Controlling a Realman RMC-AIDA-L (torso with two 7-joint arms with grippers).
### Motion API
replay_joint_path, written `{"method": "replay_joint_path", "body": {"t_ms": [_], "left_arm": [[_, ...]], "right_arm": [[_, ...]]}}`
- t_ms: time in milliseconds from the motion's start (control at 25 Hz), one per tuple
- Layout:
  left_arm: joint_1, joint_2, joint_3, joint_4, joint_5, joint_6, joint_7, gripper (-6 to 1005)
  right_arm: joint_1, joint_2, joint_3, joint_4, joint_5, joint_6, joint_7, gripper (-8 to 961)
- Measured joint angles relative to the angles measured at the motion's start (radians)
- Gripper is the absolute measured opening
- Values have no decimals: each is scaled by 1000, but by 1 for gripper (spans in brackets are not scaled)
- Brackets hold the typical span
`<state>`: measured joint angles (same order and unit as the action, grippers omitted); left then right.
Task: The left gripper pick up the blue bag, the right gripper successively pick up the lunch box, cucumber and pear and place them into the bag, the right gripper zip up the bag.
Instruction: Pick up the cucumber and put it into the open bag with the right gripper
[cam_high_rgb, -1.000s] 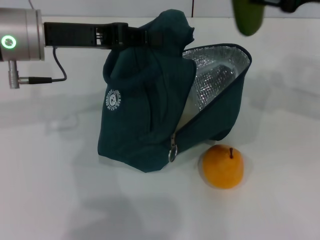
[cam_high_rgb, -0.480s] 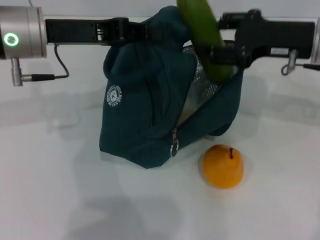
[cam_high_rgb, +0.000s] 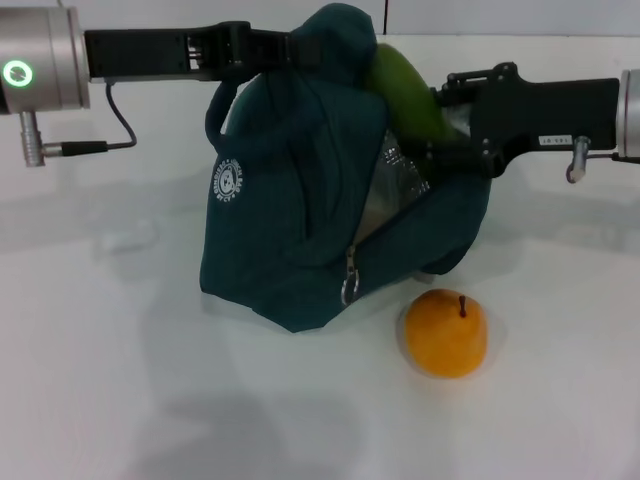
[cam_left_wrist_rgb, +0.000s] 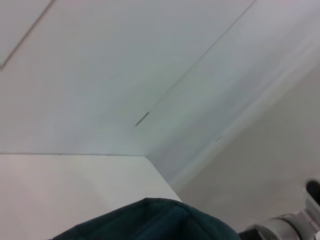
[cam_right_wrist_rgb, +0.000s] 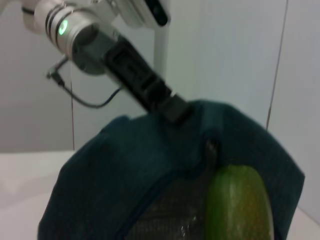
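Spreading pale and glossy under everything is a white counter (cam_high_rgb: 120, 400), with a light wall (cam_left_wrist_rgb: 125, 75) and its thin seams rising behind it in the left wrist view. At far left, the left end effector (cam_high_rgb: 290, 50) reaches in horizontally from a silver wrist with a lit green ring and is clamped on the top fabric of the blue bag (cam_high_rgb: 290, 220), holding it up. The bag is dark teal, slouched, its base resting on the counter; a round white printed emblem (cam_high_rgb: 229, 181) sits on its side, the lettering too small to read, and a metal zipper pull (cam_high_rgb: 347, 290) hangs at the front. Its mouth gapes to show silvery lining. A green cucumber (cam_high_rgb: 405, 95) stands tilted in that opening, gripped by the right end effector (cam_high_rgb: 440, 125), closed around it. An orange-yellow pear (cam_high_rgb: 445, 332) sits on the counter just beside the bag's front corner.
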<state>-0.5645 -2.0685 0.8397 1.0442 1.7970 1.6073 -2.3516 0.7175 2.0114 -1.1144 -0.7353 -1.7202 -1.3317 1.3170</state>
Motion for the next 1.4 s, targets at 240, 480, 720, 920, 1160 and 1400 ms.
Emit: {"method": "replay_joint_path", "body": {"t_ms": [240, 480, 720, 920, 1160, 1400], "left_arm": [[1, 0, -5, -1, -1, -5, 1, 49], [0, -1, -9, -1, -1, -5, 2, 50], [0, -3, -6, -1, -1, -4, 2, 50], [0, -6, -5, -1, -1, -3, 8, 50], [3, -7, -4, -1, 2, -2, 9, 50], [3, -7, -4, -1, 1, -1, 9, 49]], "right_arm": [[6, -2, -1, -4, -31, -6, 5, 559], [15, -1, -4, -6, -42, -6, 8, 563], [36, 2, -17, 0, -42, 10, 48, 566], [50, 1, -47, 2, -43, 13, 84, 569], [53, 0, -51, -3, -44, 21, 110, 573], [55, -2, -51, -4, -57, 19, 112, 576]]}}
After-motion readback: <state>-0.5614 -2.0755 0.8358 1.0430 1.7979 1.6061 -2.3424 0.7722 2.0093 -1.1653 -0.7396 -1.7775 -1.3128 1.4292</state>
